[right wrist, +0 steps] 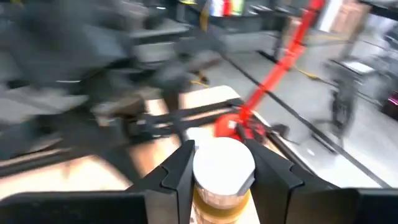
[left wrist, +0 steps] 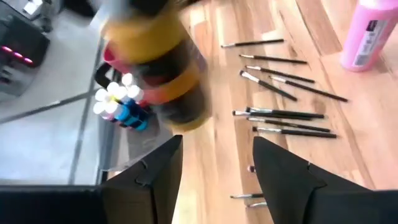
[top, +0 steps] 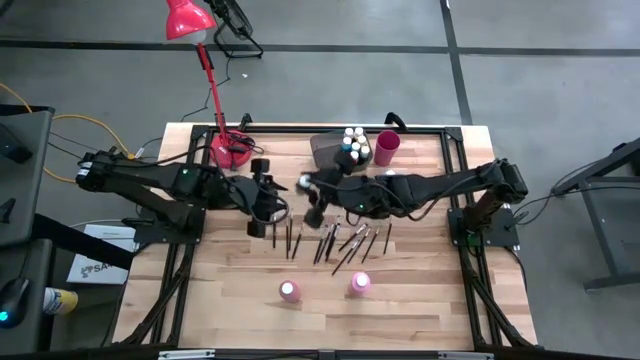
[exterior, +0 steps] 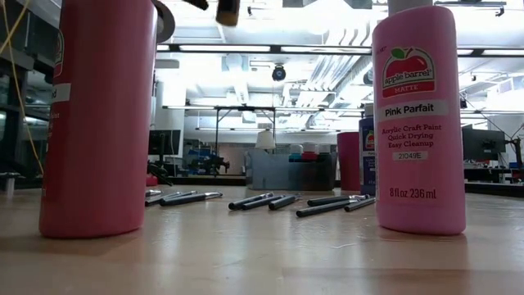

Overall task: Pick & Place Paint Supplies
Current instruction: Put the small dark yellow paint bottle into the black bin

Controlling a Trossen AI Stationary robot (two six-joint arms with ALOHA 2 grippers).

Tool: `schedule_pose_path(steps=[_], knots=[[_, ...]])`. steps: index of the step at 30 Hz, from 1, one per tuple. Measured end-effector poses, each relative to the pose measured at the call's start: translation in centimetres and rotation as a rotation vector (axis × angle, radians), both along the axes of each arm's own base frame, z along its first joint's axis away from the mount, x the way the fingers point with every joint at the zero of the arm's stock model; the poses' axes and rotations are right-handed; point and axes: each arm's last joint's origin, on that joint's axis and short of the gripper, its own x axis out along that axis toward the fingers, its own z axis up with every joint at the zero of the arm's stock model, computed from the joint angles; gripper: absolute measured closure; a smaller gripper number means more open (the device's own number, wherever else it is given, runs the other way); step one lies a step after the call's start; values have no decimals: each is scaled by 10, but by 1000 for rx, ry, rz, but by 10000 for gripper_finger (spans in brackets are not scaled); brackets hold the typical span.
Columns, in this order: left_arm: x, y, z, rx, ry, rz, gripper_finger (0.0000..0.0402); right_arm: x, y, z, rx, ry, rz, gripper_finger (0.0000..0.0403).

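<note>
Pink bottles: two are standing upright on the table's front part, well apart from each other, one (top: pixel 289 291) to the left and one (top: pixel 360 284) to the right; the low view is showing the right one's label as "Pink Parfait".
Paintbrushes (top: pixel 340 241): roughly ten, dark-handled, are lying in a loose row across the table's middle, between the arms and the pink bottles; the exact count cannot be told.
Bottles in bin: about six small bottles (top: pixel 352 142) with white, blue and pale caps are standing together inside the grey bin (top: pixel 325 148) at the table's rear.
Red cup (top: pixel 387 148): one, standing just beside the bin on its right.
Yellow bottle (right wrist: pixel 222 180): one, white-capped, sitting between the right gripper's fingers above the table's middle.
Right gripper (top: pixel 308 186): arm is reaching in from the right edge toward the centre; fingers are pressing on the yellow bottle's two sides.
Left gripper (top: pixel 270 200): arm is stretching in from the left edge, gripper facing the right one at close range; fingers (left wrist: pixel 152 177) are standing apart, holding nothing, the yellow bottle just ahead of them.
Red lamp (top: pixel 189 20): one, its base on the table's rear left.
</note>
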Motion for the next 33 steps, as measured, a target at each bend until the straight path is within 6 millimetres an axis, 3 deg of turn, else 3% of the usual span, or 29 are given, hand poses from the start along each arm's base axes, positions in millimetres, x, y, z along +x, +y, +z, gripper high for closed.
schedule_pose_path(steps=[8,13,22,33], knots=[[-28,9,5,114,62,103,212,-4,-44,-10,51,34,-311,289],[-42,14,8,177,67,167,211,-8,-83,-17,102,21,-478,289],[-46,16,10,265,99,139,211,-17,-144,-58,226,2,-632,289],[-46,16,10,306,117,119,211,-28,-155,-123,278,26,-661,289]])
